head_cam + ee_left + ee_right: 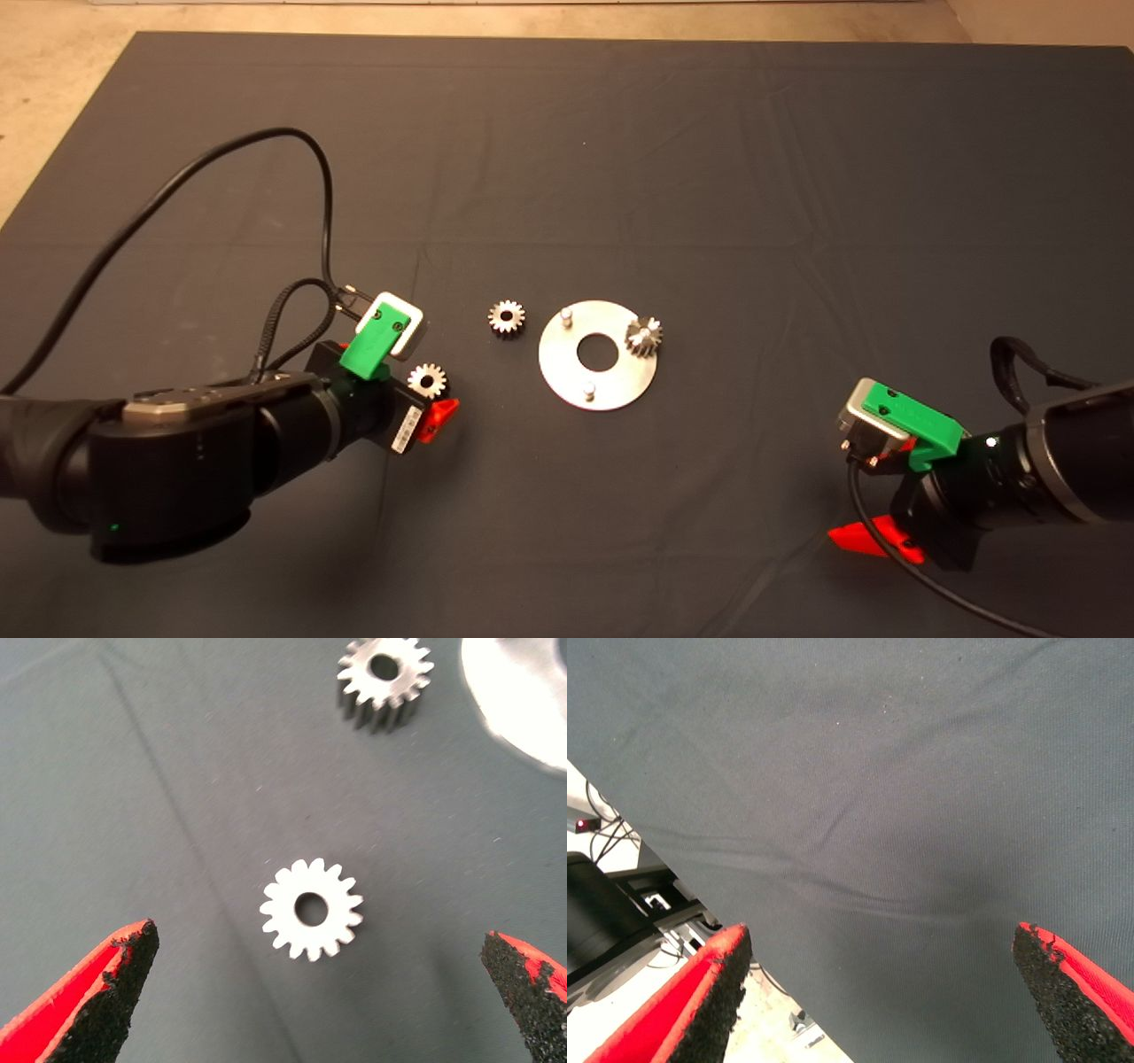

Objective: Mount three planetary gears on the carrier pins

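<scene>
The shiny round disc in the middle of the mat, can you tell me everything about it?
The disc is flat, round, silvery metal with a large hole in its centre, lying on the dark mat. Two bare pins stand upright on it. One gear sits tilted at its right edge where a third pin would be. Another gear lies on the mat just left of it, not touching.

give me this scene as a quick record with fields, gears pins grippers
disc: flat on mat, centre hole, three pins
gear 1: on the disc's right pin, tilted, maybe not fully seated
gear 2: loose on mat, left of disc
gear 3: flat on mat, between the left gripper's open fingers, not touched
free pins: upper left, lower
left gripper: open, above gear 3
right gripper: open, empty, over the mat's lower right
</scene>
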`<control>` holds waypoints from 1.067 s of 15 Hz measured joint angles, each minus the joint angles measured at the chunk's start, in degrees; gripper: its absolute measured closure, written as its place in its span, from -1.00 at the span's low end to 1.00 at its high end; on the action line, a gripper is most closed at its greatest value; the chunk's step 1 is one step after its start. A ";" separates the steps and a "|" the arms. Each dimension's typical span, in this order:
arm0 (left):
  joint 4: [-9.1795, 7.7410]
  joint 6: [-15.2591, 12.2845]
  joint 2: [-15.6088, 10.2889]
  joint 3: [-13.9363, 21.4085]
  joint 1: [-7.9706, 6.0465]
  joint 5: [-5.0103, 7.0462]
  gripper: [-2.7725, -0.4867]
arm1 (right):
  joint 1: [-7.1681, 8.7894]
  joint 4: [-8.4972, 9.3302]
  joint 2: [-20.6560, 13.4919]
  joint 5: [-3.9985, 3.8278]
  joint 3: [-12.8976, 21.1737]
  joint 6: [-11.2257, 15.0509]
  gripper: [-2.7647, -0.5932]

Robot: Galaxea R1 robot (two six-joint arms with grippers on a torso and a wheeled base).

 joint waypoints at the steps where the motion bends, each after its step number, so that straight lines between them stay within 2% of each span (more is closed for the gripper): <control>1: 0.14 0.00 0.16 0.00 0.00 -0.12 -0.89 | 0.00 0.00 -0.02 0.00 0.00 -0.02 -0.46; 3: 1.26 0.00 0.13 0.00 0.23 -0.25 -0.89 | 0.00 0.00 -0.02 0.00 0.00 0.00 -0.46; 4: 2.45 0.00 0.11 0.00 1.09 -0.36 -0.89 | 0.00 0.00 -0.02 0.00 0.00 -0.01 -0.46; 5: 2.56 0.00 0.13 0.00 2.28 -0.43 -0.89 | 0.00 0.00 -0.02 0.00 0.00 0.00 -0.46; 6: 2.54 0.01 0.13 0.00 2.83 -0.45 -0.89 | 0.00 0.00 -0.02 -0.01 0.00 0.00 -0.46; 11: 3.09 0.04 0.13 0.00 2.78 -0.45 -0.89 | 0.00 0.00 -0.01 -0.01 0.00 0.00 -0.46; 14: 5.24 0.04 0.16 0.00 3.16 -0.49 -0.89 | 0.00 0.00 -0.02 -0.01 0.01 0.00 -0.46; 16: 5.33 0.04 0.34 -0.33 3.61 -1.51 -0.89 | 0.00 0.01 -0.02 0.00 0.02 0.00 -0.46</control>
